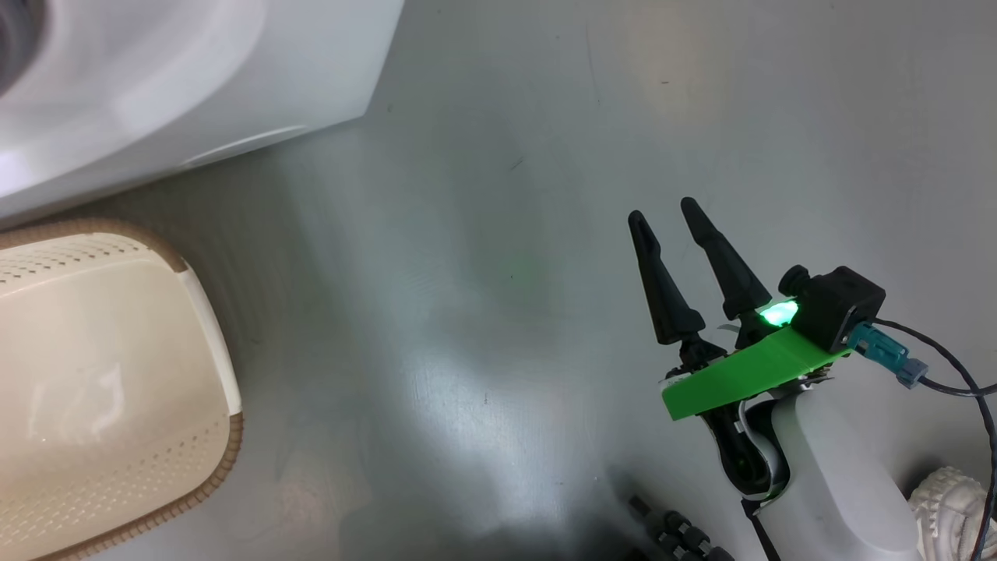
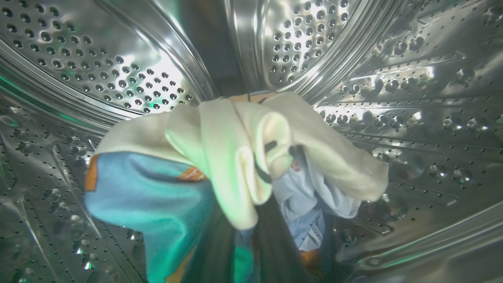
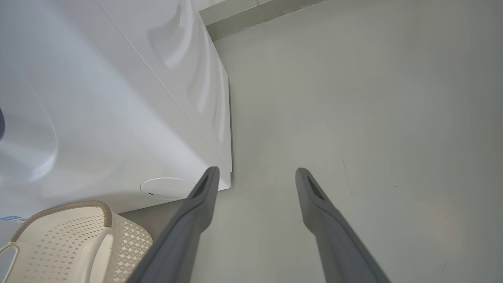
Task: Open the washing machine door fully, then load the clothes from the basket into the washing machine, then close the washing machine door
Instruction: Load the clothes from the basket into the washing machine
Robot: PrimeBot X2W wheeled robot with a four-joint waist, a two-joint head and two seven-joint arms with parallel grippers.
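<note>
Inside the steel drum [image 2: 118,59] of the washing machine [image 1: 195,78], the clothes [image 2: 157,196] are gathered in one bundle, light blue with orange prints at the left and cream folds draped over the top; the left pincer [image 2: 275,173] is pressed together on them, its dark fingers [image 2: 275,236] half buried in the cloth; outside, the basket [image 1: 222,436] stands on the grey floor [image 1: 506,234] just beside the machine's white front; the right pincer [image 1: 664,212] hovers above the floor, well apart from the basket, fingers spread and holding nothing; a round white flap [image 3: 167,188] sits low on the machine near its corner.
</note>
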